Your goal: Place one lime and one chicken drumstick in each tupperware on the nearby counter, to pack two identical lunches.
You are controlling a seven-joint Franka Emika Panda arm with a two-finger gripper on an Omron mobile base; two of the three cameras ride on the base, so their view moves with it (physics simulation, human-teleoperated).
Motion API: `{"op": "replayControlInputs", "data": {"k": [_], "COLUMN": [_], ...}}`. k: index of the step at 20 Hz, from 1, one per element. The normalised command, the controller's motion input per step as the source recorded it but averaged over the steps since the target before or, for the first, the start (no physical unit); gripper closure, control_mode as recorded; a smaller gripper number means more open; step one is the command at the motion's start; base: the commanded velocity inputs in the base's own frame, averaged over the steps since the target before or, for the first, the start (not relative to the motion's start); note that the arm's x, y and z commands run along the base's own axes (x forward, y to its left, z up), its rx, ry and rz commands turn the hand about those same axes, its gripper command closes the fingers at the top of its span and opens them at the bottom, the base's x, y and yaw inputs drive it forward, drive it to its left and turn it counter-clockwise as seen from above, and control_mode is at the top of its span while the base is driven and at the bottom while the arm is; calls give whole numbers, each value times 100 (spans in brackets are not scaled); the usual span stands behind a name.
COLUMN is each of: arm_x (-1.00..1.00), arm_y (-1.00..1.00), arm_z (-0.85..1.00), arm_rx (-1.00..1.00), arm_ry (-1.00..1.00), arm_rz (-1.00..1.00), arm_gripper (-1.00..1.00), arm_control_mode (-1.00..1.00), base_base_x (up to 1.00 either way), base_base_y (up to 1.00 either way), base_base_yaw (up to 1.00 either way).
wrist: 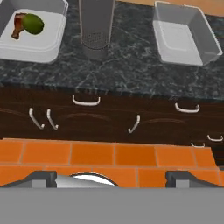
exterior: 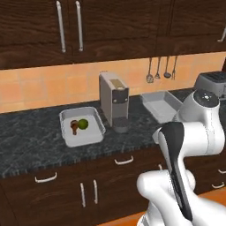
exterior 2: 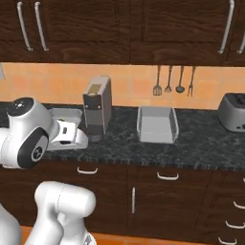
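On the dark counter (exterior: 26, 141) stand two light-grey tupperware trays. The left tupperware (exterior: 96, 136) holds a green lime (exterior: 83, 124) and a brown chicken drumstick (exterior: 74, 127). In the hand view the same lime (wrist: 33, 23) and drumstick (wrist: 18, 26) lie together in that tray (wrist: 30, 52). The right tupperware (exterior: 161, 106) (wrist: 186, 37) has nothing in it. My gripper (wrist: 111, 179) is open and holds nothing. It hangs back from the counter (wrist: 127, 65), over the orange floor, facing the drawers.
A grey coffee machine (exterior: 114, 101) (wrist: 96, 26) stands between the trays. A silver toaster (exterior 2: 234, 111) sits at the counter's right end. Utensils (exterior 2: 174, 79) hang on the back wall. My white arm hides part of the left tray (exterior 2: 64, 115) in the right base view.
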Motion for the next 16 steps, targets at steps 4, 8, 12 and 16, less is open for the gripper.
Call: {"op": "replayControlInputs", "data": {"k": [4,8,12,16], "arm_x": [0,0,0,0], "arm_y": [0,0,0,0], "arm_z": [0,0,0,0], "arm_rx": [0,0,0,0], "arm_ry": [0,0,0,0], "arm_rz": [0,0,0,0], "arm_gripper": [-100,-100,-100,-100], "arm_control_mode": [100,100,100,100], "base_base_x": [0,0,-1,-16], "base_base_y": [-100,-100,-100,-100], "base_base_yaw": [-2,-1,0,0]}}
